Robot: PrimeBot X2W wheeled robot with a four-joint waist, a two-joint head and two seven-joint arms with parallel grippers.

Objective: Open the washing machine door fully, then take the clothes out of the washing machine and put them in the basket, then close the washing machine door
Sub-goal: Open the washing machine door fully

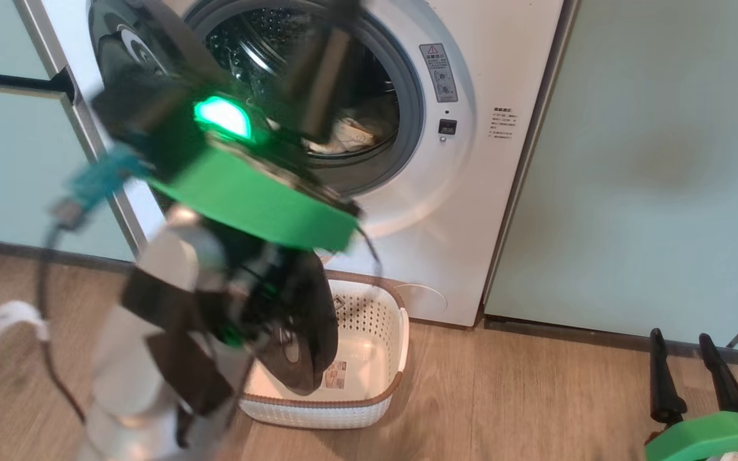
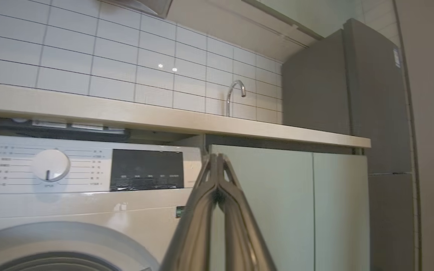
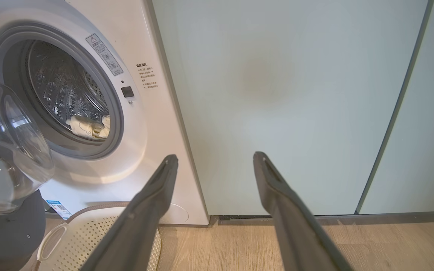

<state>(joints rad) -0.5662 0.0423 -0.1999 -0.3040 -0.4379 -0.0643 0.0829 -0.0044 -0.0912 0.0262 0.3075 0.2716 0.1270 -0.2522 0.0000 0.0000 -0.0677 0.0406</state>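
1. Left gripper (image 2: 217,160) is hovering pinched shut, empty; it should be spreading before entering the washing machine (image 3: 153,124)
2. Clothes (image 3: 89,128) are lying low inside, basket (image 1: 401,333) sitting below; right gripper (image 3: 215,158) is hanging wide

Straight ahead of the jaws of the right gripper (image 3: 215,156) stand flat pale green cabinet panels (image 3: 296,94). A thin grey seam splits them to the jaws' right, and a dark recessed kick strip (image 3: 277,217) runs along their foot. Below those jaws lies a light brown wood-grain plank floor (image 3: 239,244). Above the jaws of the left gripper (image 2: 217,158), a long beige countertop (image 2: 258,130) carries a curved chrome tap (image 2: 236,94). Behind it is a wall of glossy white rectangular tiles (image 2: 126,67) with two small glints of light (image 2: 167,68). To those jaws' right rises a tall grey slab-fronted unit (image 2: 352,94), possibly a fridge.
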